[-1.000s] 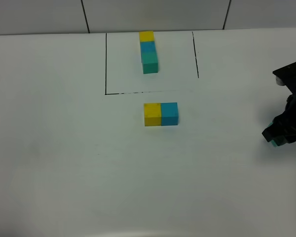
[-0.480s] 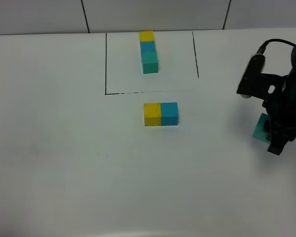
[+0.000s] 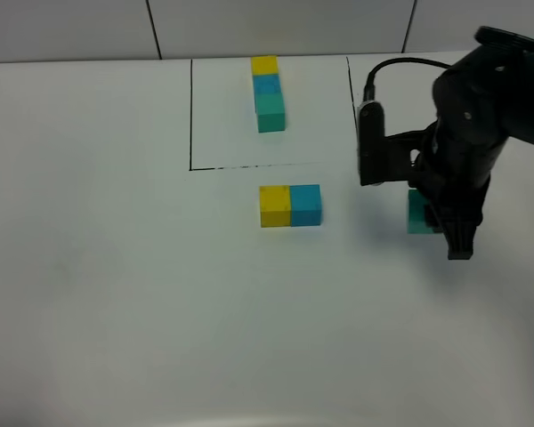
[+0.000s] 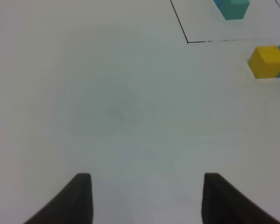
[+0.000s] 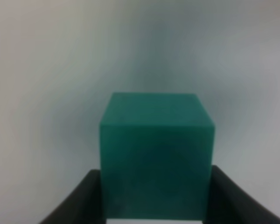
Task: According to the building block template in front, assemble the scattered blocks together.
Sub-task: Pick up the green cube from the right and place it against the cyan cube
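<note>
Right gripper (image 5: 156, 203) clamped green cube (image 3: 416, 212) near blue cube (image 3: 305, 205), apparently to finish the row per template (image 3: 268, 93); left gripper (image 4: 144, 198) idled, jaws apart.

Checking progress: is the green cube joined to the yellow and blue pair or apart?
Apart: the right gripper holds the green cube, a clear gap from the blue cube.

Bright even light, faint soft shadows; right wrist view blurred, teal-green cube (image 5: 156, 154) soft-edged.
</note>
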Available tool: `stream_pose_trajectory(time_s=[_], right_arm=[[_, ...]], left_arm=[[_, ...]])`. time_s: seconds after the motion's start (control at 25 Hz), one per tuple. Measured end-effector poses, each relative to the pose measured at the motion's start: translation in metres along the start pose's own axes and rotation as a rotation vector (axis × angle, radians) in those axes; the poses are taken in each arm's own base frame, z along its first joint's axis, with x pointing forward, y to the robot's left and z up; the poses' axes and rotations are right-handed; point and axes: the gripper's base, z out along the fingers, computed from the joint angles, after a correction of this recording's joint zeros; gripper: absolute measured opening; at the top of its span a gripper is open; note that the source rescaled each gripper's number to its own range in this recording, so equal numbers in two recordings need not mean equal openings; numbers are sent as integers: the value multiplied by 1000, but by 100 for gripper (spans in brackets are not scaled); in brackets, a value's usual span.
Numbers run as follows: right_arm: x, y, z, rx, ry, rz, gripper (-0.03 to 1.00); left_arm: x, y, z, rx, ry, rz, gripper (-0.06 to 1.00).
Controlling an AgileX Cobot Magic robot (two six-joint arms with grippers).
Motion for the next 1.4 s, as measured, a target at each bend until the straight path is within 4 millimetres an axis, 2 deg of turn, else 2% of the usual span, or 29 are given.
stream_pose_trajectory(time_s=[0.2,0.48,1.0,1.4], right_arm=[[-17,-19,15,-18,10,-73,2],[-31,-31,25,-42,-37,-104,2],[-40,-42,30,8,-79,-147,2],[-47,-52,39,-17,-70,-144,2]], left_arm=[[0,0,0,0,0,0,15],[0,0,0,0,0,0,15],[0,0,0,0,0,0,15],[0,0,0,0,0,0,15]])
